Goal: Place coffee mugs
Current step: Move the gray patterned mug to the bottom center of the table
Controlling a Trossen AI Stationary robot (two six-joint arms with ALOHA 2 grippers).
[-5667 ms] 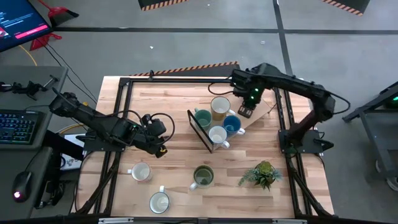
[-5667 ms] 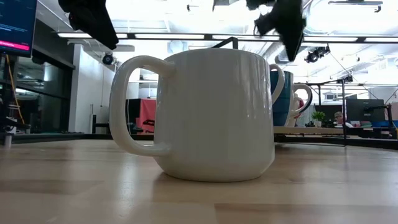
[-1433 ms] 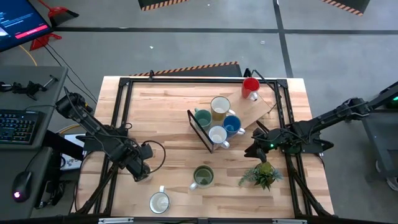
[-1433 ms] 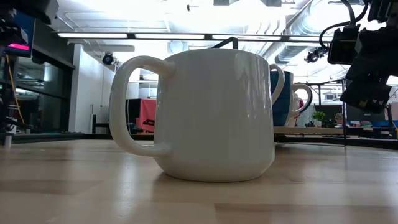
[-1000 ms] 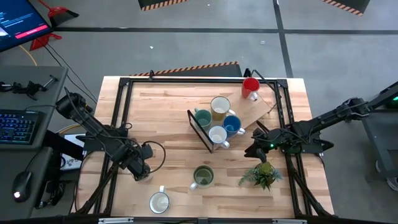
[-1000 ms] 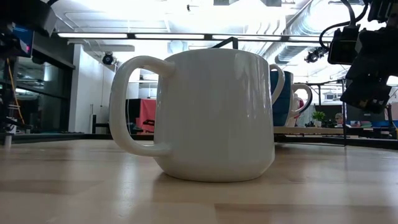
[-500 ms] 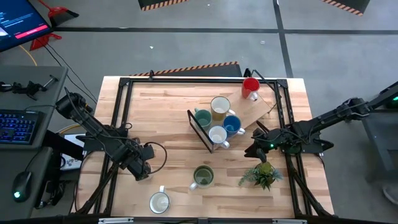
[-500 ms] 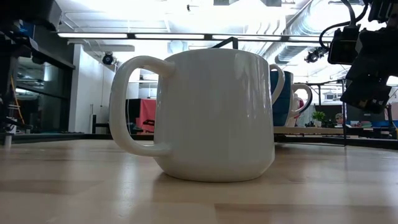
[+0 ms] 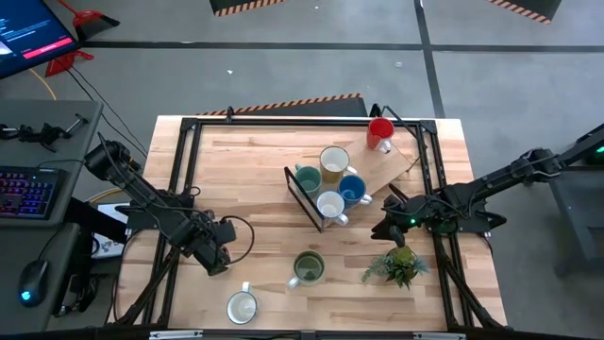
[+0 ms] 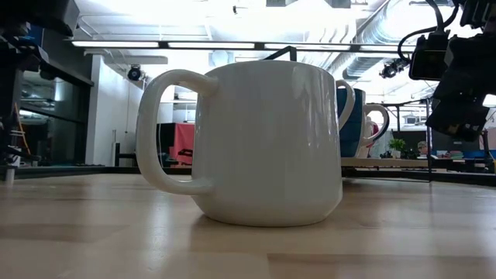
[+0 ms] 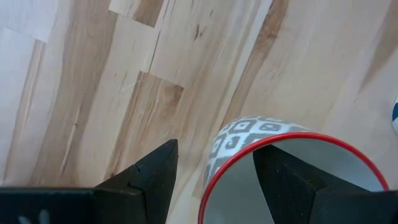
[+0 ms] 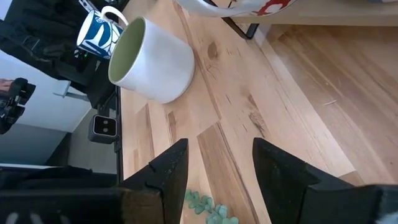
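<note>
A: Left gripper (image 11: pixel 214 171)?
B: Partly open, straddling the red-rimmed patterned mug (image 11: pixel 273 168) wall on the worktop (image 11: pixel 93 81).
A: Right gripper (image 12: pixel 214 165)?
B: Parted, empty; green-lined white mug (image 12: pixel 152 59) ahead.

table (image 9: pixel 255 161): light wooden butcher-block top with a black metal frame running along its edges
potted plant (image 9: pixel 398 263): small, green, standing on the table near its right edge
rack (image 9: pixel 304 195): dark thin-framed stand near the table's middle
board (image 9: pixel 379 170): flat pale wooden panel lying at an angle toward the table's far right corner
keyboard (image 9: pixel 26 192): backlit, on a desk left of the table
mouse (image 9: pixel 33 280): dark, lit, just nearer than the keyboard
monitor (image 9: pixel 28 30): screen with red and blue content at the upper left
floor tape (image 9: pixel 293 102): black-and-yellow hazard strip on the grey floor beyond the table
ceiling lights (image 10: pixel 225 44): long bright strips in the room behind
</note>
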